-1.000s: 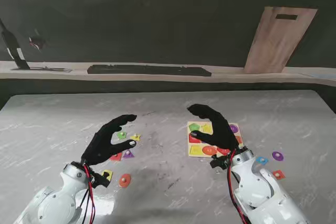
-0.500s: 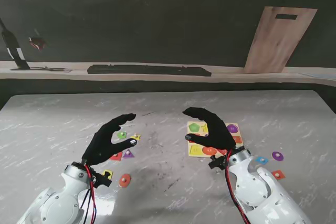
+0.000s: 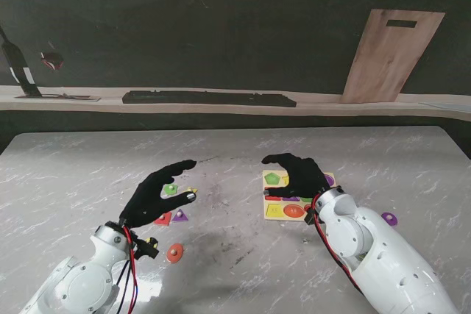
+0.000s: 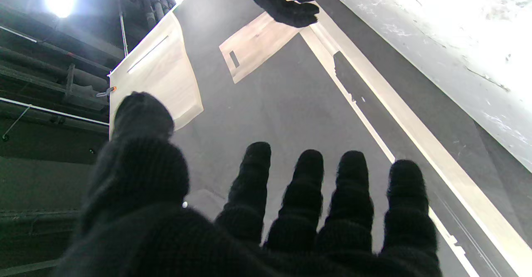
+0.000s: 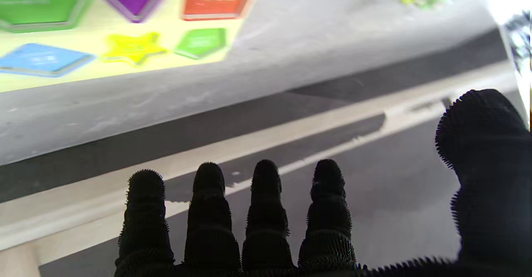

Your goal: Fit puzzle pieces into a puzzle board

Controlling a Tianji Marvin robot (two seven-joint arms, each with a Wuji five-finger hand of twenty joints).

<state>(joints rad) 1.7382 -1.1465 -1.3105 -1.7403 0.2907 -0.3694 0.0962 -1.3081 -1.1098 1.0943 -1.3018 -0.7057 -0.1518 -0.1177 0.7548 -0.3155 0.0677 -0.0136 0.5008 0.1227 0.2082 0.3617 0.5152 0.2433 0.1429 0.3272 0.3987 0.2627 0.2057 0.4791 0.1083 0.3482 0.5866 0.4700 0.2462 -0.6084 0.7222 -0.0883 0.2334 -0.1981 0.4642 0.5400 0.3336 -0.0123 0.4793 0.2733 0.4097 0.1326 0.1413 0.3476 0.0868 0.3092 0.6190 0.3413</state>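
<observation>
Puzzle board (image 3: 274, 211) lies flat on the marble bench (image 3: 88, 159), right of centre, its coloured recesses empty. Right hand (image 3: 298, 175) hovers over its middle, fingers (image 5: 265, 210) spread and holding nothing, probably lining up with a recess. Left hand (image 3: 156, 194) hangs above loose pieces, the green piece (image 3: 170, 189) and purple triangle (image 3: 179, 215) among them, fingers apart and empty, likely poised to pick.

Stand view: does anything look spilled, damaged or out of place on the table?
Nothing stands out. The puzzle board lies flat, and loose pieces such as the orange one are simply scattered, unplaced. No spill or damage shows.
</observation>
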